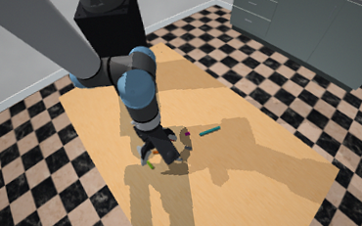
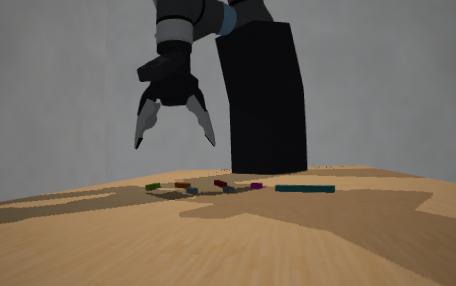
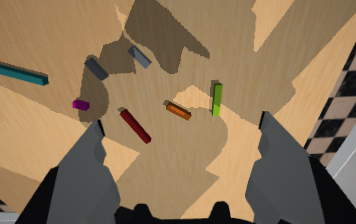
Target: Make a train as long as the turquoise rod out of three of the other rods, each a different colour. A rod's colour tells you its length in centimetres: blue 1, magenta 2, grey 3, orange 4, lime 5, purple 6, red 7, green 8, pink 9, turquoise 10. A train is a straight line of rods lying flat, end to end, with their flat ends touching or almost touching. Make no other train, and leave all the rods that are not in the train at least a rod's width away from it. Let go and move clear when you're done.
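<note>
Turquoise rod (image 1: pixel 210 131) (image 2: pixel 305 188) (image 3: pixel 24 74) cut off in wrist view; 2 grey rods (image 2: pixel 192 191) (image 3: pixel 140 57).

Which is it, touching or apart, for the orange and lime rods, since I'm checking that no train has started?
Apart: the wrist view shows bare tabletop between the orange rod and lime rod.

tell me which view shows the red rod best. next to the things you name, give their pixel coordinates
The wrist view: there the red rod (image 2: pixel 220 183) (image 3: pixel 135 126) shows at full length, uncovered. The exterior view shows it small and foreshortened; in the top view the gripper (image 2: pixel 175 145) (image 3: pixel 180 116) mostly hides it.
</note>
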You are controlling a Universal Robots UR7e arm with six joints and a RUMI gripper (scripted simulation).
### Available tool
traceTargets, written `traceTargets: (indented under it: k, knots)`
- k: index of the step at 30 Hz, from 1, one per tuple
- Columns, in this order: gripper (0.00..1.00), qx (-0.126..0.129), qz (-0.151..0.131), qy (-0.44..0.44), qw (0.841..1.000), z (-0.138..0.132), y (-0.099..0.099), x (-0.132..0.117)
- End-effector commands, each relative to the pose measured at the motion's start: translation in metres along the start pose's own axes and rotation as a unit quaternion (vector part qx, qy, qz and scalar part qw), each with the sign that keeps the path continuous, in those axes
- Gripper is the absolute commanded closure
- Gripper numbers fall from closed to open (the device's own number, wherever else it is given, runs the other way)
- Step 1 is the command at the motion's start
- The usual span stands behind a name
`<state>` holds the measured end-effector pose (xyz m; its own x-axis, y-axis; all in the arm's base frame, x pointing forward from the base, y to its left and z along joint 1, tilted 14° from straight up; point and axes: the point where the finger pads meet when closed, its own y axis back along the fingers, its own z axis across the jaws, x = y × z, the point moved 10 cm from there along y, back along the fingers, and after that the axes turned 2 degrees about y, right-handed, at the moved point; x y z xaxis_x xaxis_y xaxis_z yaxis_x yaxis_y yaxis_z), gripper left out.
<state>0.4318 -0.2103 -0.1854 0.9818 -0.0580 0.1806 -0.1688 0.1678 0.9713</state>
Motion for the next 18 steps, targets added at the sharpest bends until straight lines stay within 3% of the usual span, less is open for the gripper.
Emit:
traceTargets:
  k: [1, 18]
  knots:
    - [0.00, 0.000, 0.000, 0.000, 1.000, 0.0002, 0.0004, 0.0003]
    - [0.00, 0.000, 0.000, 0.006, 1.000, -0.0005, 0.0004, 0.0005]
